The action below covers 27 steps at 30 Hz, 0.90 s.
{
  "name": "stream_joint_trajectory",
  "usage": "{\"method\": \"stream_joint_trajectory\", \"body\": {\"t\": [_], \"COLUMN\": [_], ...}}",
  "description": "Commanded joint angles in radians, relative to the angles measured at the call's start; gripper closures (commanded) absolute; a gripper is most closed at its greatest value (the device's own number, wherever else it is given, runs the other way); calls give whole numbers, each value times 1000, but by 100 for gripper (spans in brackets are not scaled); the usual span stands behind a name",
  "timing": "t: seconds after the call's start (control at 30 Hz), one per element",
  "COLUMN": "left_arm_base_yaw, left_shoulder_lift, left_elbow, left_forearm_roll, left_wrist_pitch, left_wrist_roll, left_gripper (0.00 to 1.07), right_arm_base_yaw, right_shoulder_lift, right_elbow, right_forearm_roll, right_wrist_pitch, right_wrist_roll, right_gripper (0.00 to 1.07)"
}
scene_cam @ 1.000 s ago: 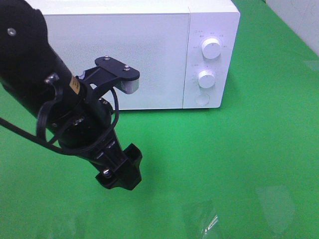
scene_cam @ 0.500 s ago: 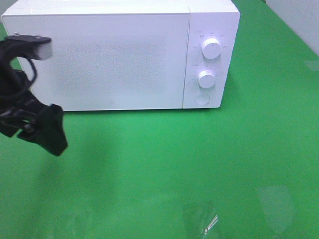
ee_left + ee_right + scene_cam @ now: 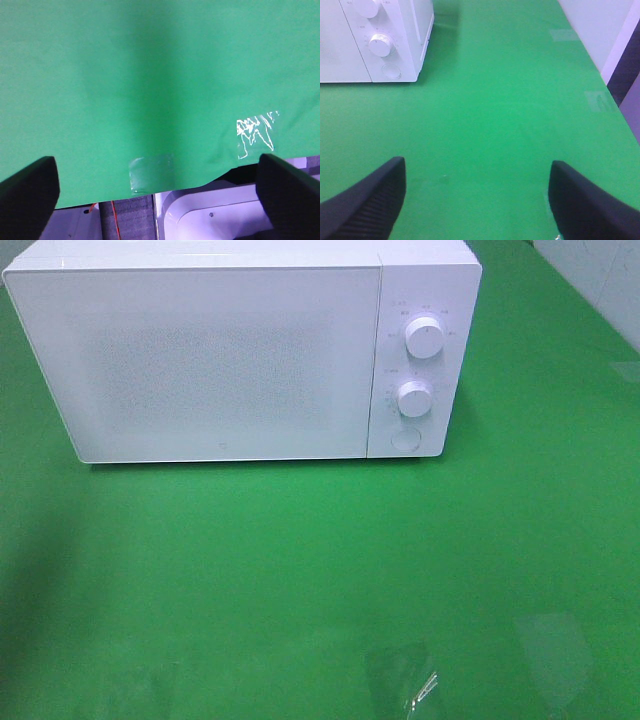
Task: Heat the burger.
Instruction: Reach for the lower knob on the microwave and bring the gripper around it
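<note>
No burger to see; microwave (image 3: 230, 360) shut.
The left gripper (image 3: 160, 189) and right gripper (image 3: 477, 200) gape empty; a knob (image 3: 415, 398) turned now might heat nothing.

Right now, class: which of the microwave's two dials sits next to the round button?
The lower dial, directly above the round button; the upper dial sits farther up, near the microwave's top.
</note>
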Motion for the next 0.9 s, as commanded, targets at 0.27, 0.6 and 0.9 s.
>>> {"method": "stream_joint_trajectory", "body": {"t": [0.27, 0.6, 0.9], "left_arm_base_yaw": [7, 7, 7], "left_shoulder_lift": [-286, -583, -747], "left_elbow": [108, 320, 487], "left_forearm_roll": [35, 50, 52], "left_wrist_pitch": [-27, -137, -185], "left_wrist_roll": [-9, -15, -88], "left_gripper": [6, 6, 7], "right_arm_base_yaw": [-6, -6, -6], "right_shoulder_lift": [-28, -28, -28], "right_elbow": [1, 1, 1], "right_forearm_roll": [4, 4, 4], "right_wrist_pitch": [-10, -10, -10], "right_wrist_roll": [0, 0, 0], "right_gripper": [32, 32, 32]}}
